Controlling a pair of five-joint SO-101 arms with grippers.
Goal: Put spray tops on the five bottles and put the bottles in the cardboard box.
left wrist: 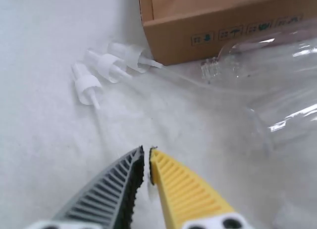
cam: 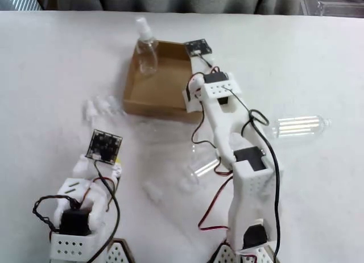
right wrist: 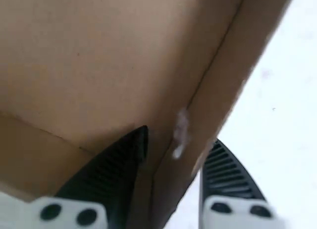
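The left gripper point(left wrist: 147, 157) is sitting low over the table point(cam: 51, 64), close to the arm bases, and its fingers are pressed together and holding nothing. Just past it, clear bottles point(left wrist: 267, 53) are lying on their sides with no tops on. Another bare bottle point(cam: 300, 126) is lying well off to the right. Three loose spray tops point(left wrist: 106, 66) are lying in a little row near the cardboard box point(cam: 156, 107), just beside its left corner. Farther on, the right gripper point(right wrist: 179, 137) is reaching to the box's right wall with its fingers spread, one inside the box and one outside, and I cannot tell if they are squeezing the wall. Inside the box, one capped bottle point(cam: 147, 50) is standing up in the far left corner, and nothing else is showing in there. So I think the job is only just getting going: one bottle is looking done and the others are waiting. Next, I think the left gripper is needing to open up and take a top or a bottle, while the right one comes off the wall to help
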